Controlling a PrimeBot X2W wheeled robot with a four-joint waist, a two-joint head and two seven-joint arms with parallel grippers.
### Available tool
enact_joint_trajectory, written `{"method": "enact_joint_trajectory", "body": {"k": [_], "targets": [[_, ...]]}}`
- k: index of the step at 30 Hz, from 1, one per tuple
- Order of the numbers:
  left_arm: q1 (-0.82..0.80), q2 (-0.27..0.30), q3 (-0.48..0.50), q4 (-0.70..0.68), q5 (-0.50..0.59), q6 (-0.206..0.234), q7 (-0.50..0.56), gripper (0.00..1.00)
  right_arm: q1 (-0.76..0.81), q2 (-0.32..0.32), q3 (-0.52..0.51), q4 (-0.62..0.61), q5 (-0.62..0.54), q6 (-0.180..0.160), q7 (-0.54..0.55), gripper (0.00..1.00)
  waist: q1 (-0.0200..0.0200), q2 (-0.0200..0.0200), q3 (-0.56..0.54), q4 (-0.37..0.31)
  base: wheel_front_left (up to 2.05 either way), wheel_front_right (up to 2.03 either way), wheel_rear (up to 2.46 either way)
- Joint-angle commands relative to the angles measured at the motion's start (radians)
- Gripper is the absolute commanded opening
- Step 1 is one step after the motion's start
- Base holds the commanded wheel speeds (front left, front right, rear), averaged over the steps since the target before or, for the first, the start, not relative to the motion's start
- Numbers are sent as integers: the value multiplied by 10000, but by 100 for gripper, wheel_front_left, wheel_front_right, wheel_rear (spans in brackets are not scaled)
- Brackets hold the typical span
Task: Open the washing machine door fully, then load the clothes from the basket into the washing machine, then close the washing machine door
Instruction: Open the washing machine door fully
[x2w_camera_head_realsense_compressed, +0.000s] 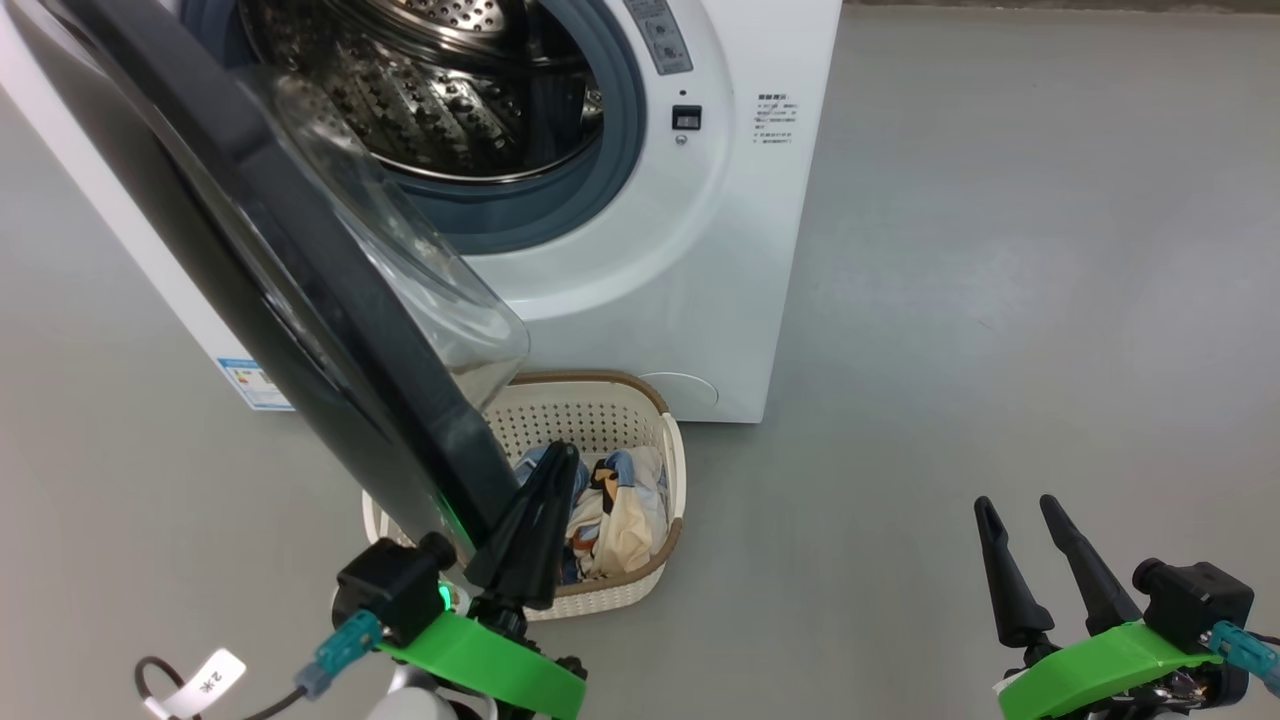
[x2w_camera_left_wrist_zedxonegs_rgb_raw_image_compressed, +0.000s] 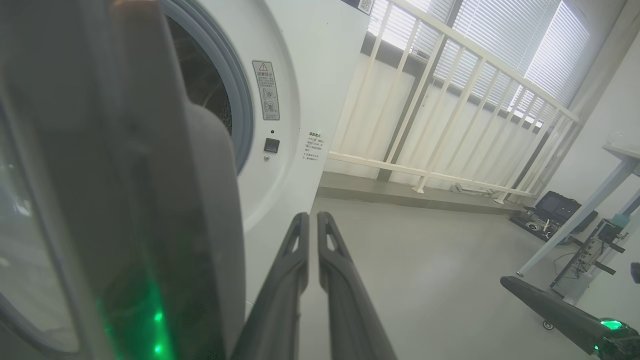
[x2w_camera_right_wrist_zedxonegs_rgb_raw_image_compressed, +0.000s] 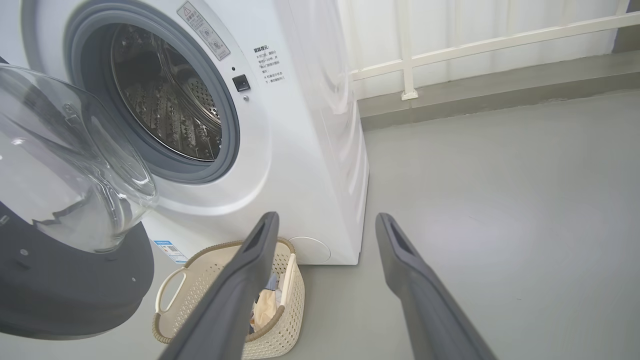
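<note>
A smooth grey floor (x2w_camera_head_realsense_compressed: 1000, 250) is seen stretching away on all sides, and a pale railing (x2w_camera_left_wrist_zedxonegs_rgb_raw_image_compressed: 450, 100) with slatted blinds (x2w_camera_left_wrist_zedxonegs_rgb_raw_image_compressed: 550, 45) behind it is made out at the far right of the room. The washing machine (x2w_camera_head_realsense_compressed: 700, 250) is set square on that floor, and its steel drum (x2w_camera_head_realsense_compressed: 450, 100) and grey-blue gasket (x2w_camera_head_realsense_compressed: 620, 150) are laid bare.

The door (x2w_camera_head_realsense_compressed: 300, 260) is swung out on the left and is caught almost edge-on: its long line is run from the far left down toward the near centre, and its glass porthole (x2w_camera_head_realsense_compressed: 420, 280) is bulged toward the right, into the opening. Its near edge is hung over the left part of the basket (x2w_camera_head_realsense_compressed: 590, 405).

The basket is stood upright on the floor, just in front of the machine, mouth up. The clothes (x2w_camera_head_realsense_compressed: 620, 510) are heaped inside it, toward its near right.

The left gripper (x2w_camera_head_realsense_compressed: 560, 455) is held just beside the door's near edge, fingers clenched together on nothing and pointed away toward the machine; contact with the door cannot be told. The right gripper (x2w_camera_head_realsense_compressed: 1017, 505) is held at the near right over bare floor, well apart from the basket, with its jaws spread and nothing between them.
</note>
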Motion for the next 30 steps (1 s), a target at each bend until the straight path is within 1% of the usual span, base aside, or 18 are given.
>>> {"method": "enact_joint_trajectory", "body": {"k": [1,12,24,30], "targets": [[-435,57,395,-129,-88,68,-88,0,-290,-177,139,-263,-134,56,-122,100,0,0,-8,28,0,0,0],[-306,56,726,96,-74,61,-90,0,-219,-293,99,-387,-351,56,-122,100,0,0,-132,354,0,0,0],[102,55,839,32,-9,86,-91,0,-51,-513,9,-499,-704,56,-122,100,0,0,-364,1039,0,0,0],[361,55,825,-85,89,127,-91,0,129,-590,-150,-590,-1043,56,-122,100,0,0,-487,1508,0,0,0]]}}
